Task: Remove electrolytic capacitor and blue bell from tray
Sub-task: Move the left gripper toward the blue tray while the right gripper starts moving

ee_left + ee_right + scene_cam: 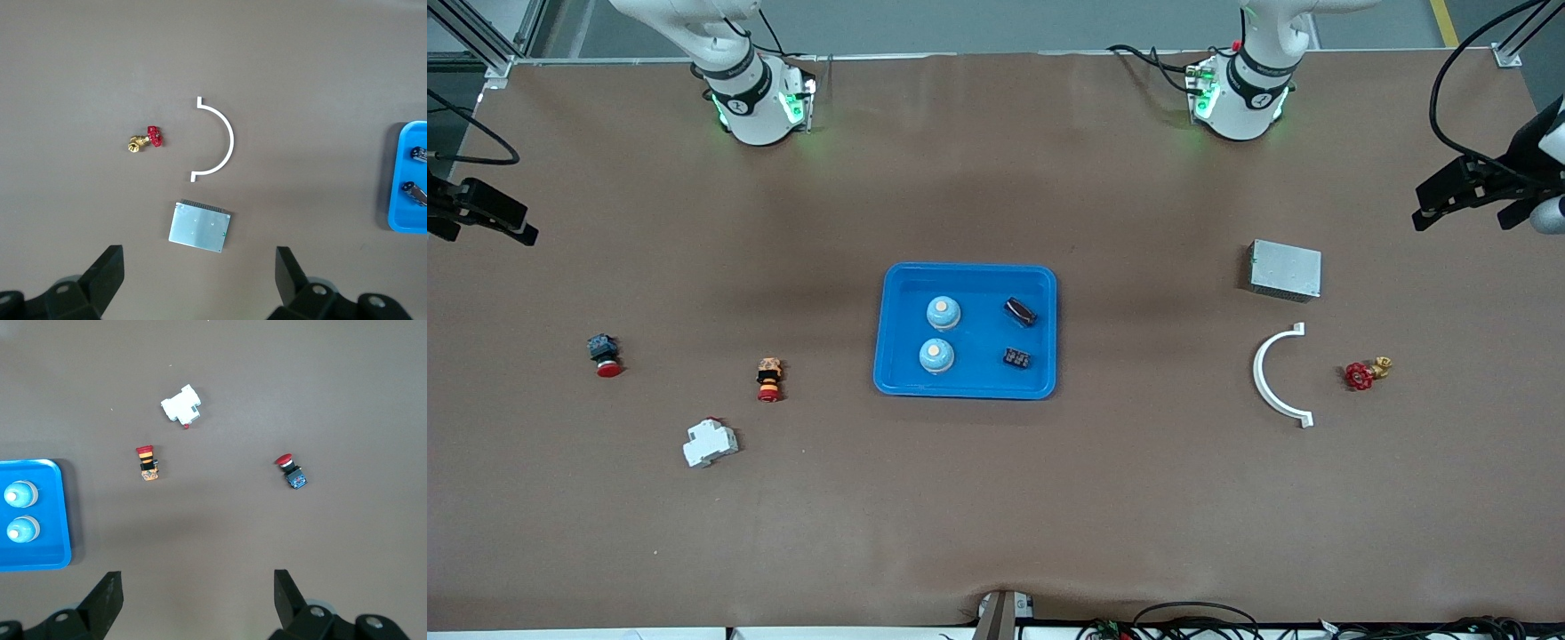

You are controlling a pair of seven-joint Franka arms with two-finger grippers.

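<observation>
Nothing has been lifted yet: the tray (966, 276) sits mid-table with all its contents inside, so the task stands at its opening step, the approach. The electrolytic capacitor (1020, 312) lies in the tray's corner toward the left arm's end and farther from the front camera, tilted on its side; just nearer the camera in the same half lies another capacitor. Two blue bells share the other half, one bell (943, 313) farther from the camera and the second bell (936, 356) nearer; either seems to satisfy the task. The left gripper (199, 277) hangs high over the table toward the left arm's end of the tray, fingers spread wide and empty, looking down on a grey metal box (199, 228), a white curved bracket (218, 141) and a red-handled brass valve (147, 139). The right gripper (197, 600) hangs likewise toward the right arm's end, fingers spread, empty. The next move likely calls for the left arm to descend on the capacitor, aligning across its short body. The raised rim stands close by it, leaving little finger room there; open table surrounds the tray for set-down.
</observation>
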